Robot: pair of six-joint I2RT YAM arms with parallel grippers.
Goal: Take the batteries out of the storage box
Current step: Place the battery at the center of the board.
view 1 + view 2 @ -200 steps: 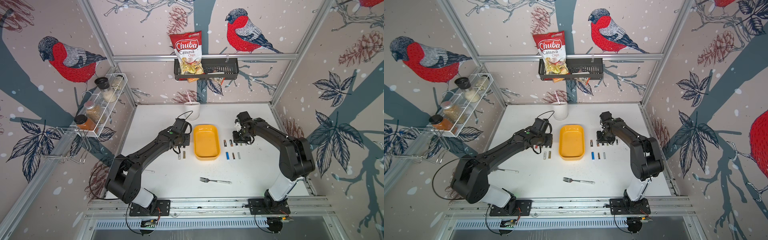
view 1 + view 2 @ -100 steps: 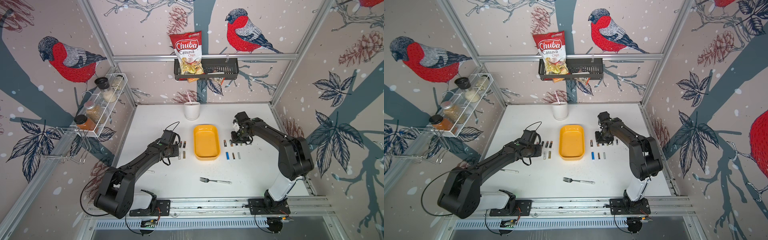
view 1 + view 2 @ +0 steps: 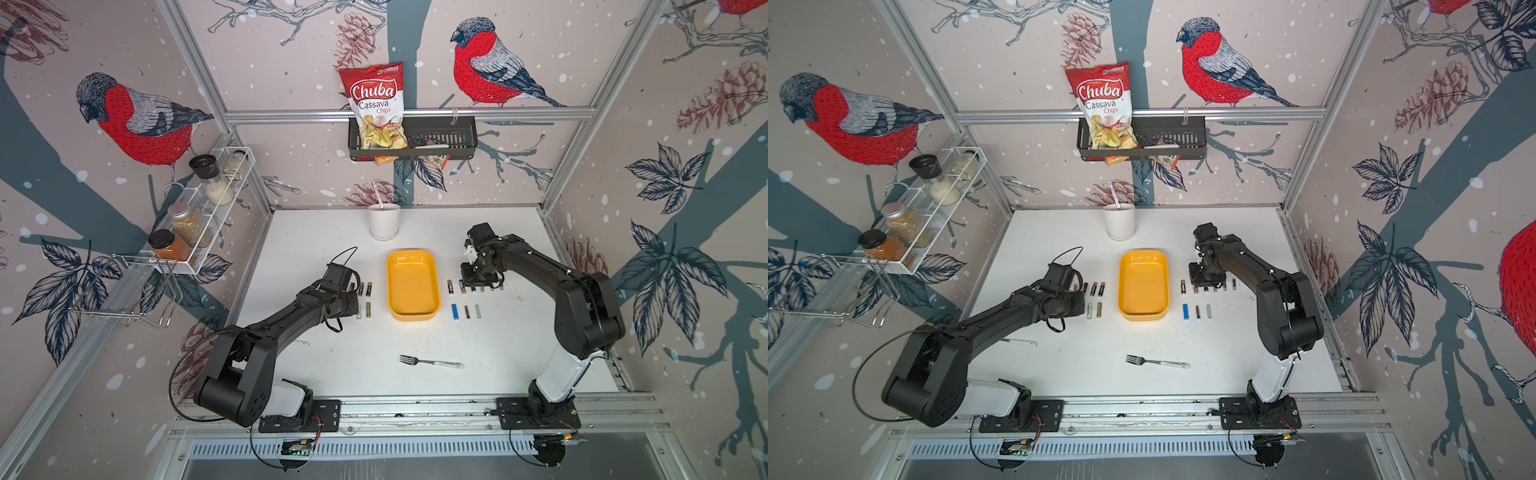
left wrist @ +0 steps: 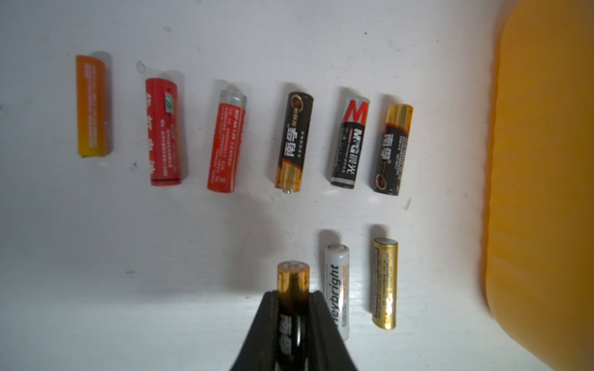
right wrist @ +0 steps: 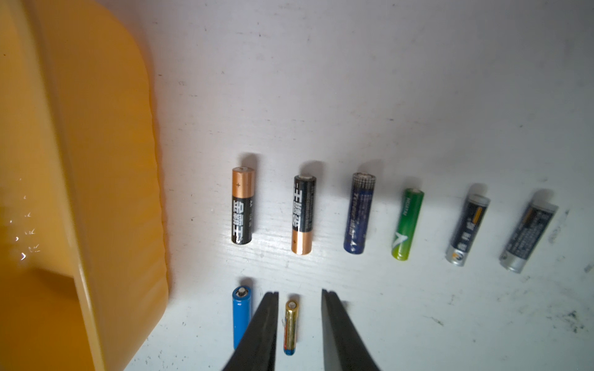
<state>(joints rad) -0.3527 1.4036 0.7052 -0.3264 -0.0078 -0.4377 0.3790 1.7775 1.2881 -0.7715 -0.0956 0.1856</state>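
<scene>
The yellow storage box [image 3: 413,291] [image 3: 1143,286] stands in the middle of the table with nothing inside. Batteries lie in rows on both sides of it: one group on the left [image 3: 365,289], one on the right [image 3: 466,311]. My left gripper [image 4: 293,294] is shut on a black and gold battery [image 4: 293,276], low beside a white battery [image 4: 336,276] in the left group's near row. My right gripper [image 5: 300,292] is open above the right group. A thin gold battery [image 5: 291,324] lies on the table between its fingers, touching neither.
A fork [image 3: 430,362] lies near the front of the table. A white cup [image 3: 384,221] stands behind the box. A white-handled utensil [image 3: 299,343] lies under my left arm. A spice rack [image 3: 199,216] and a black basket [image 3: 415,141] hang on the walls.
My left arm has swung from beside the box toward the left and the front, down over the left battery rows. The right arm has barely moved.
</scene>
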